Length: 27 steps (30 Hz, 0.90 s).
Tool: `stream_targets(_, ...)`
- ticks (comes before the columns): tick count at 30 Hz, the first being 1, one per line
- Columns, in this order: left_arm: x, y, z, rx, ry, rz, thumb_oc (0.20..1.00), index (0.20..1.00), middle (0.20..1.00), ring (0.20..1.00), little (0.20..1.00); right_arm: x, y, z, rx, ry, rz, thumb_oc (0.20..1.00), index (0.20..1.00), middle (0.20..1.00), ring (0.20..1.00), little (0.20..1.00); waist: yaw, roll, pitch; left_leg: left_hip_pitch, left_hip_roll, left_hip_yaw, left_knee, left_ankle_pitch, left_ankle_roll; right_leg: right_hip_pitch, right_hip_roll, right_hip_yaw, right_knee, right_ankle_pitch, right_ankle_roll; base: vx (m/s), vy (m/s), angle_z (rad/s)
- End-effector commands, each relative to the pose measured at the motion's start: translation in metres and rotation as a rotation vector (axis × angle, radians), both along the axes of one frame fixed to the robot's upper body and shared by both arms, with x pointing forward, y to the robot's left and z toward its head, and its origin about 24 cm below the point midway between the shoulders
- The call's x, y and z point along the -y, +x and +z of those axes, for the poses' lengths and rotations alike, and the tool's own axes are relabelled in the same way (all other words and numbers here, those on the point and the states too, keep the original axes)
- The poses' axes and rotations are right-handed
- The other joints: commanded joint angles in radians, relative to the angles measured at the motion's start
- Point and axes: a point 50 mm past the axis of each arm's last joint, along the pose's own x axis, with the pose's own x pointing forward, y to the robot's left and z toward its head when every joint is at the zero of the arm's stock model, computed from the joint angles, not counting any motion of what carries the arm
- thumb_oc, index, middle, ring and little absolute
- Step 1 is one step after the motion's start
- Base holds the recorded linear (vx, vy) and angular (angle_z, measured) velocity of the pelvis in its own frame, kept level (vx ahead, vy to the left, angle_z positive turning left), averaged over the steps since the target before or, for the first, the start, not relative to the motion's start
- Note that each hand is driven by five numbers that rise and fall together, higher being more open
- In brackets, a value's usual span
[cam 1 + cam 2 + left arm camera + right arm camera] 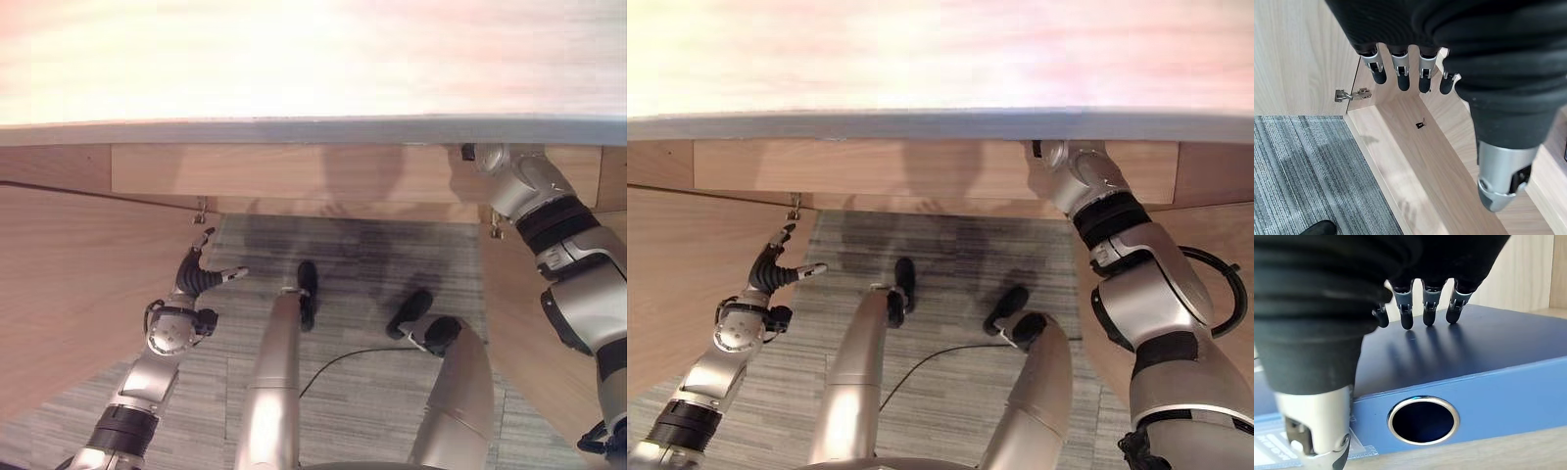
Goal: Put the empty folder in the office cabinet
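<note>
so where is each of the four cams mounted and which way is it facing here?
Left eye view: on the head, looking down past the desk edge at carpet; left hand low, right arm reaching under the desk.
Right eye view: same head, same scene, slightly offset.
Left wrist view: on the left wrist, looking along the straight fingers into the cabinet floor and hinge.
Right wrist view: on the right wrist, right hand above the blue folder.
Shared: both eye views show the same desk and left hand.
</note>
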Motion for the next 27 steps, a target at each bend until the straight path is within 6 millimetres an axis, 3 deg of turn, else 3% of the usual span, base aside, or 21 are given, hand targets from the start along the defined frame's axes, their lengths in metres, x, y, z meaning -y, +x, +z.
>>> stream_targets(1,-0.01,-0.002,0.014,0.061,0.041,0.028,1.0,1.0,1.0,1.0,1.0,-0.011,-0.013,0.048,0.166,0.169,0.118,1.0,1.0,1.0,1.0,1.0,0.018,-0.019,0.014,0.015,0.01,-0.023,-0.065,-0.006,-0.021,0.059,-0.002,0.094,-0.078,0.032,0.097,0.0,-0.015,-0.06)
stream_targets(9,-0.016,-0.003,0.013,0.051,0.052,0.045,1.0,1.0,1.0,1.0,1.0,-0.022,-0.019,0.066,0.204,0.18,0.181,1.0,1.0,1.0,1.0,1.0,0.013,-0.029,0.015,0.004,0.012,-0.025,-0.065,-0.001,-0.022,0.048,0.003,0.096,-0.074,0.034,0.094,0.0,-0.006,-0.02)
stream_targets(21,-0.019,-0.002,0.01,0.032,0.068,0.065,1.0,1.0,1.0,1.0,1.0,-0.033,-0.022,0.058,0.176,0.222,0.25,1.0,1.0,1.0,1.0,1.0,-0.001,-0.04,0.012,0.016,0.018,-0.02,-0.073,0.003,-0.022,0.054,0.009,0.095,-0.084,0.045,0.094,-0.01,-0.004,-0.01)
stream_targets(27,-0.024,-0.002,0.002,-0.009,0.105,0.093,1.0,1.0,1.0,1.0,1.0,-0.037,-0.037,0.061,0.27,0.248,0.308,1.0,1.0,1.0,1.0,1.0,-0.013,-0.036,0.018,0.071,0.021,-0.014,-0.114,0.017,-0.021,0.103,0.019,0.096,-0.119,0.06,0.102,-0.04,-0.004,-0.06)
